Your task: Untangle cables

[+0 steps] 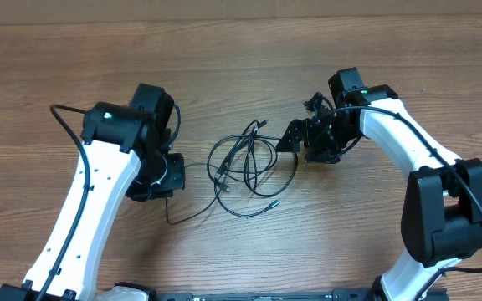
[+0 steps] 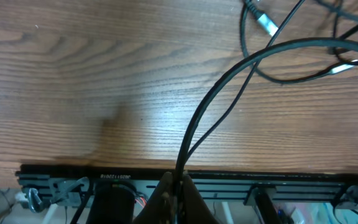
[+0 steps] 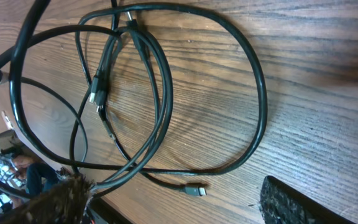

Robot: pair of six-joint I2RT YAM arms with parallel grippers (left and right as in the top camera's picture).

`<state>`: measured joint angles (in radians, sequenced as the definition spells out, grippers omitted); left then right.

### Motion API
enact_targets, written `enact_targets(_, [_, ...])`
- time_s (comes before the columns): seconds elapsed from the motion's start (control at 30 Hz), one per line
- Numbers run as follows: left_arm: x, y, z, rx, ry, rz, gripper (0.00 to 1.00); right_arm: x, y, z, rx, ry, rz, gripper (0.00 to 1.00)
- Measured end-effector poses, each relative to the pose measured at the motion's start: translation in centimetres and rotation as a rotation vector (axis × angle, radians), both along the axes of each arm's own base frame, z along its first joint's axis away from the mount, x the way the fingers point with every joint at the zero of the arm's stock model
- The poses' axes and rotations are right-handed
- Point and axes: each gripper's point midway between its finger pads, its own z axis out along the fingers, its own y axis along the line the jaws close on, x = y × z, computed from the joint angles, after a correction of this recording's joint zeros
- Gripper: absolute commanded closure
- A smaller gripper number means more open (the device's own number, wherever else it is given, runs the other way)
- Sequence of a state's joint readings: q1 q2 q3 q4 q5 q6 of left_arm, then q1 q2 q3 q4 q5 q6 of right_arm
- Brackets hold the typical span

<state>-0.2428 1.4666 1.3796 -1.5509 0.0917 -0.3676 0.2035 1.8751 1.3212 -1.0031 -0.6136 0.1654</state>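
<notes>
Light, limp and slippery by the look of them, the thin black cables with small silver plugs (image 1: 245, 163) lie tangled mid-way across the brown wooden table (image 1: 224, 50), with the left gripper (image 2: 174, 185) pinched onto strands at 9 o'clock, the right gripper (image 3: 173, 190) agape at 3 o'clock, and the free plug end (image 1: 275, 203) at 5 o'clock probably the best hold.

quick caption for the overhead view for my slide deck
Thin black cables tangled on a wooden table, left end effector shut on one strand, right end effector open beside the loops.
</notes>
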Motion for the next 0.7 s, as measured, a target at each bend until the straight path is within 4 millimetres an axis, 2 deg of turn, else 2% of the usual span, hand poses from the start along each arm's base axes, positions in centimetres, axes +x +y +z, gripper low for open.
enact_targets(0.2, [-1.1,-0.5,-1.1,-0.034,0.057,0.002,0.96,-0.2,0.0,0.0,-0.003,0.018,-0.012,0.09])
enact_targets(0.43, [-1.8,-1.6,0.2,-0.112,0.027,-0.001,0.96,-0.2,0.3,0.2,0.020,0.023,-0.014,0.01])
enact_targets(0.53, [-1.7,-1.6,2.6,-0.142,-0.081,-0.007,0.96,-0.1,1.1,0.9,0.078,0.021,-0.010,0.00])
enact_targets(0.7, [-1.9,-1.6,9.2,-0.211,-0.362,-0.023,0.96,0.2,1.9,1.5,0.137,0.009,-0.004,0.00])
